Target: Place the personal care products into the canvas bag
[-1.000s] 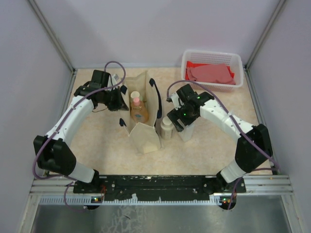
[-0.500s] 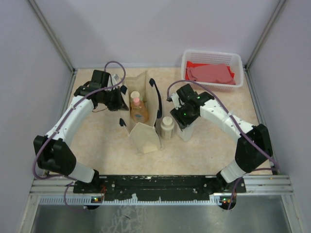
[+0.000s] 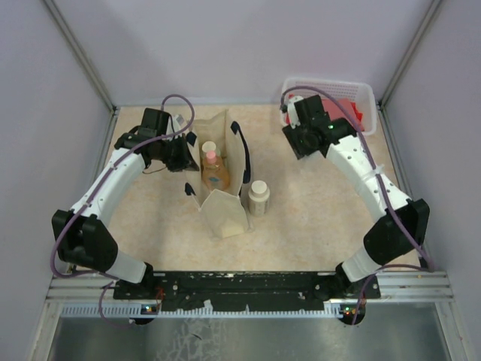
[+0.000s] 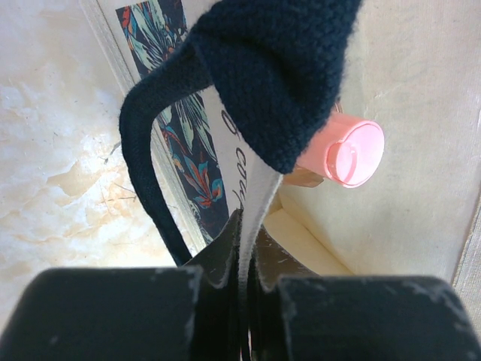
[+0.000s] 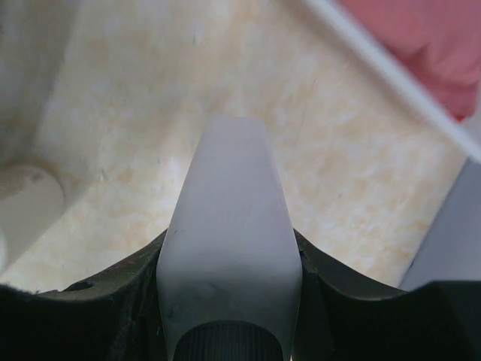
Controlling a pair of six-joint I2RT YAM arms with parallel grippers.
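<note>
On the mottled beige counter (image 3: 316, 226), the right claw (image 3: 299, 113) has swung back toward the white basket (image 3: 364, 90). It is clenched on the white square bottle (image 5: 228, 218), lifted from beside the cream bottle (image 3: 258, 197). Bagging it looks next. The bottle's long axis runs along the claw, dark cap wristward. The left claw (image 4: 240, 289) pinches the canvas bag (image 3: 224, 214) rim.

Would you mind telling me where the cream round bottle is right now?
In the top view the cream round bottle stands upright on the table, close beside the canvas bag's right side, toward its near end.
</note>
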